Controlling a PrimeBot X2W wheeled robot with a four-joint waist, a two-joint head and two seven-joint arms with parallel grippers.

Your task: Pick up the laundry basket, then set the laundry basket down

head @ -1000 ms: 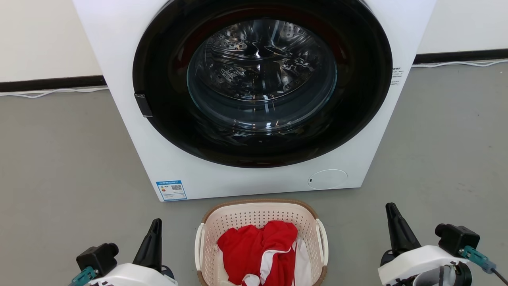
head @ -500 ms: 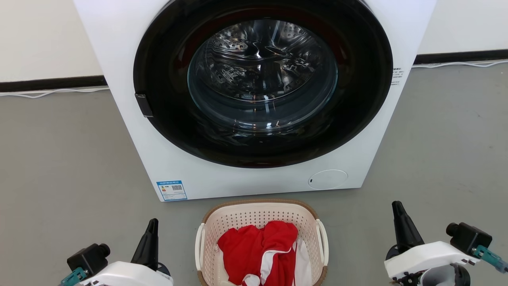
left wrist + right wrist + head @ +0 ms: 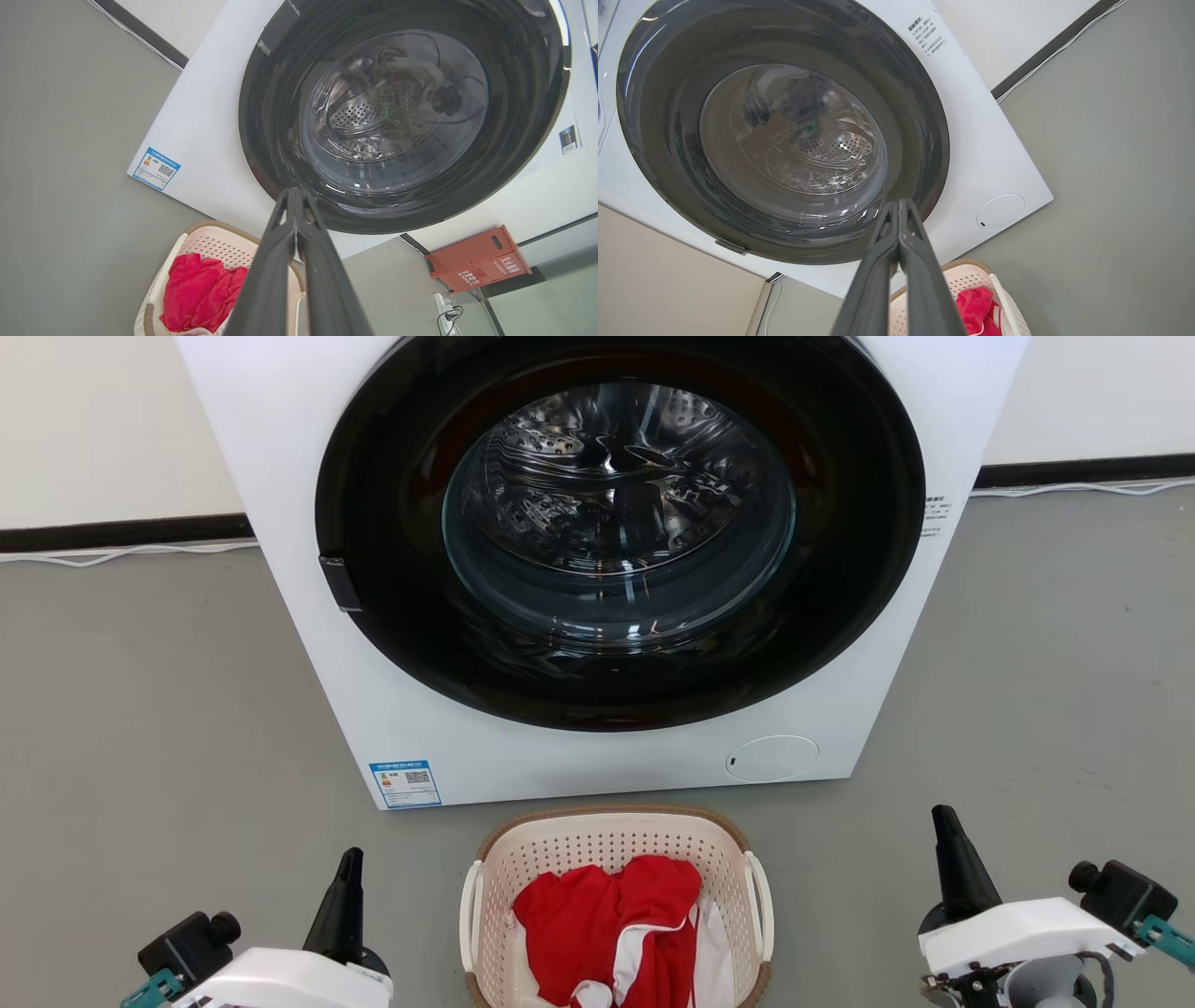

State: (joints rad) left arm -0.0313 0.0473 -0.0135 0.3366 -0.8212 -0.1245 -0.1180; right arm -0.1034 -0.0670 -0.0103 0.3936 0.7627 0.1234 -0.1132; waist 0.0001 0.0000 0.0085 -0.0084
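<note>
The laundry basket (image 3: 607, 845) is sitting between the left pincer (image 3: 349, 861) and right pincer (image 3: 943, 818), both pressed together, its long axis parallel to the washer's front, the left lying slightly nearer.

Left tool (image 3: 295, 196) with both fingers pressed together, tips touching. Beyond its tip, the white washer (image 3: 210, 135) with a round dark glass door, a blue label (image 3: 156, 169) on its front off to the tool's left. Just left of the fingers and partly behind them, the laundry basket (image 3: 212, 242) on the floor (image 3: 70, 186) with red cloth (image 3: 198, 294) inside; well off to the right, an orange-red box (image 3: 476, 259).
</note>
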